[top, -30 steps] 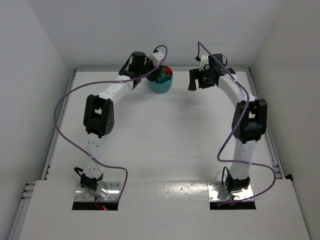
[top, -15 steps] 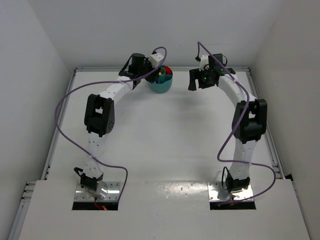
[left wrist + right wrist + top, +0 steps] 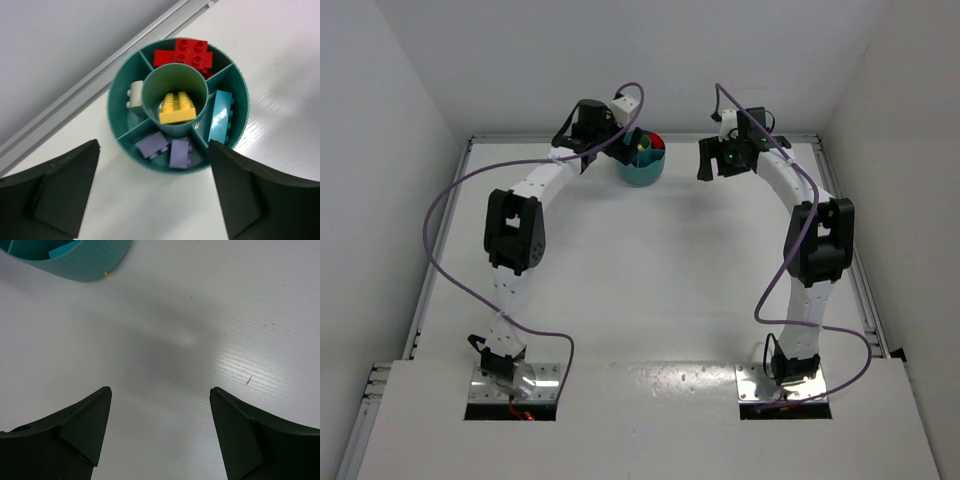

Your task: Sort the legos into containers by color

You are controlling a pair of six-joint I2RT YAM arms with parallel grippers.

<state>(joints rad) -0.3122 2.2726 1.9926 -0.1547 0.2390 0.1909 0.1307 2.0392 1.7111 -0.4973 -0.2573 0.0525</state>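
My left jaws stand wide, with nothing between them. In my left wrist view their two dark fingers (image 3: 60, 192) sit at the lower corners, and the round teal bowl (image 3: 114, 95) lies below, in the gap between them and a little toward the far side. I touch neither its rim nor any brick.

The bowl stands upright on the white desk (image 3: 650, 270), near the far edge, just beside the metal rail (image 3: 75, 95).

- **Central ring:** a yellow brick (image 3: 177, 108) lies here.
- **Far compartment:** it holds a red brick (image 3: 187, 52).
- **Compartment on the right of that view:** a teal brick (image 3: 221, 117) leans on edge against the wall.
- **Nearest compartment:** two pale purple bricks (image 3: 152, 145) lie side by side.
- **Compartment on the left of that view:** it holds one off-white brick (image 3: 134, 95).

My right jaws are also wide and hold nothing. Only bare desk shows between their fingers (image 3: 65, 432). From my right wrist the bowl's ribbed outer wall (image 3: 85, 262) shows only at the upper left corner, well apart from those jaws. In the overhead view the bowl (image 3: 642, 172) sits under my left wrist, with my right wrist off to its right.
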